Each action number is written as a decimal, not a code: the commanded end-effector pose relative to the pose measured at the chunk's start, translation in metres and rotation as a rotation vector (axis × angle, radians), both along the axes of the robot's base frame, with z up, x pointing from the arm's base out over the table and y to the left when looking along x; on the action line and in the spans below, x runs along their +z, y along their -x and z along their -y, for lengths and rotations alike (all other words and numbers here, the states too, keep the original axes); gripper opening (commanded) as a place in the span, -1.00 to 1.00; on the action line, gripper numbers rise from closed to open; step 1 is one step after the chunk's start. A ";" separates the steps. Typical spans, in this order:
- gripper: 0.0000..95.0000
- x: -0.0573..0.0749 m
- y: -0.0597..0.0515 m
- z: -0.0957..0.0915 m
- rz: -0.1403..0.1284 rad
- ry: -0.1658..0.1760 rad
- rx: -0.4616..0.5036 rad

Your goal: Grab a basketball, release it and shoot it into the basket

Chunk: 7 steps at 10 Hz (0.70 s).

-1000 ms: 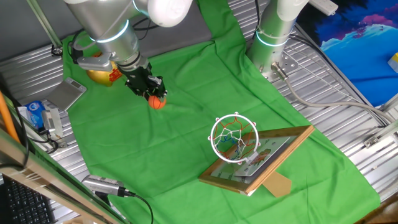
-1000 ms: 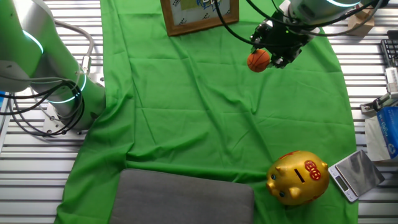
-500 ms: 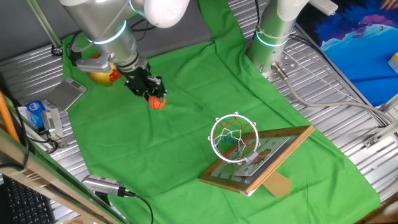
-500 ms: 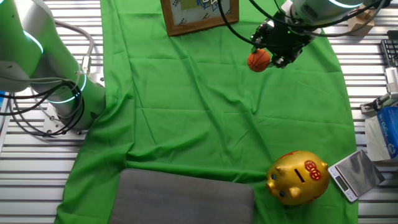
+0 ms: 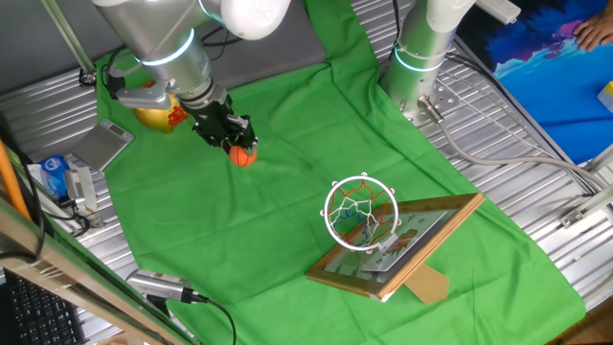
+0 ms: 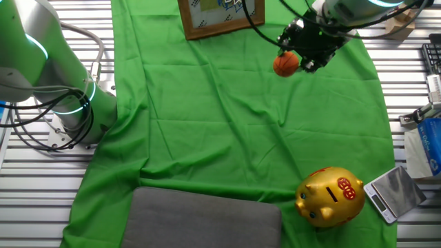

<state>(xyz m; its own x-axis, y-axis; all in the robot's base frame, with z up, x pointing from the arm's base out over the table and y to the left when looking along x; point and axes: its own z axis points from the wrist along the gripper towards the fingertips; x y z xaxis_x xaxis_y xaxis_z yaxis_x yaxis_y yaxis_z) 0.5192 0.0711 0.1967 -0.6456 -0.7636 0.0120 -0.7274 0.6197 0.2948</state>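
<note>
Where the ribbed metal surface shows at the frame edges, a green cloth covers most of its middle in both views. Over the upper left of one fixed view the grey robot arm reaches down, and a second arm's base stands at the upper centre of that view. Toward the lower right of the same view lies the basket, its white rim and red-and-white net standing out from a wooden-framed backboard that is tilted back on the cloth. In the other fixed view a golden piggy bank sits at the lower right, with a small silver scale just beside it. The black gripper hangs in the upper left of one fixed view, its fingers pinching the basketball at its tip; in the other fixed view that gripper and basketball appear at the upper right, well apart from the piggy bank and near the backboard's lower edge.
</note>
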 end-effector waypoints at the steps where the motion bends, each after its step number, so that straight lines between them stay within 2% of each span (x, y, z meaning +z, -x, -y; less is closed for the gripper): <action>1: -1.00 0.026 0.016 -0.012 -0.031 0.027 -0.015; 4: -1.00 0.048 0.042 -0.036 -0.044 0.031 -0.053; 7: -1.00 0.057 0.056 -0.064 -0.052 0.047 -0.099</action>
